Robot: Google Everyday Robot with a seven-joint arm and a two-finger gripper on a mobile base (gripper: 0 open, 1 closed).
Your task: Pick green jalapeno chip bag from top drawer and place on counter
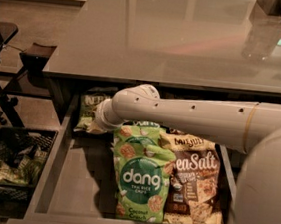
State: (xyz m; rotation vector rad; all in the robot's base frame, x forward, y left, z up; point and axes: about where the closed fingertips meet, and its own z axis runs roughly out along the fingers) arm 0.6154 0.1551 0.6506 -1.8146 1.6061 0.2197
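Note:
The green jalapeno chip bag (87, 106) is dull green with pale lettering. It stands at the back left of the open top drawer (75, 185), partly under the counter's edge. My white arm reaches from the right into the drawer, and my gripper (97, 122) is at the bag's right side, low against it. The gripper's end is hidden between the wrist and the bag. The glossy grey counter (178, 38) spreads above the drawer.
A bright green "dang" bag (141, 176) and a brown-and-cream "Sea Salt" bag (194, 182) lie in the drawer's middle and right. A black wire basket (9, 168) with packets sits on the floor at the left. A dark stand (36, 55) is beyond it.

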